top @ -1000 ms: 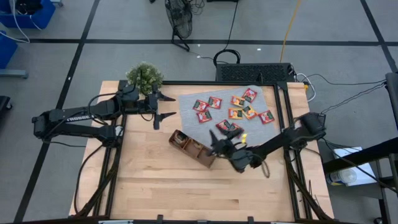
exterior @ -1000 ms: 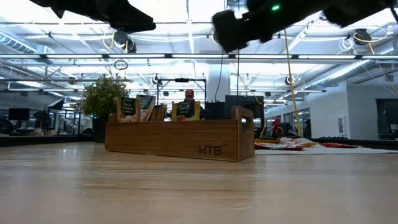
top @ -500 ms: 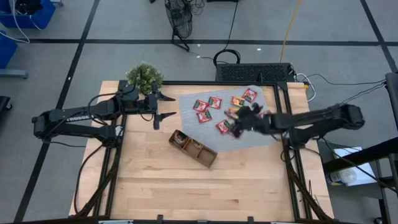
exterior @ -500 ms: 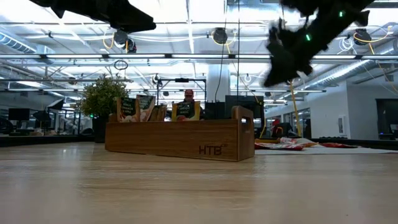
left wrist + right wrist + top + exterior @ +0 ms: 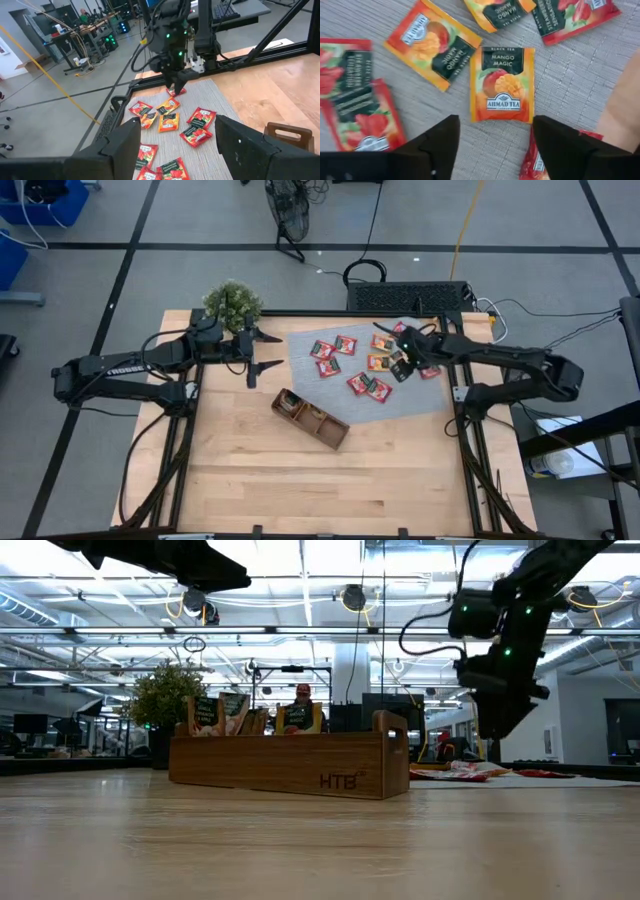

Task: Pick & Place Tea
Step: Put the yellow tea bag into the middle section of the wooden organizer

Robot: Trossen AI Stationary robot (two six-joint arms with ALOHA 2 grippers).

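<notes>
The right gripper (image 5: pixel 402 363) hangs with fingers spread wide and empty over the tea sachets (image 5: pixel 365 358) scattered on the grey mat (image 5: pixel 425 395) in the frame's upper middle, left gripper (image 5: pixel 262 350) likewise wide.

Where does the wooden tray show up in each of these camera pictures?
High view: wooden tray lies mid-table, just off the grey mat's corner.
Low view: tray centre-left.
Left wrist view: only its handle end at the right edge.
Right wrist view: not in it.
Shared landmark: the grey mat.
</notes>
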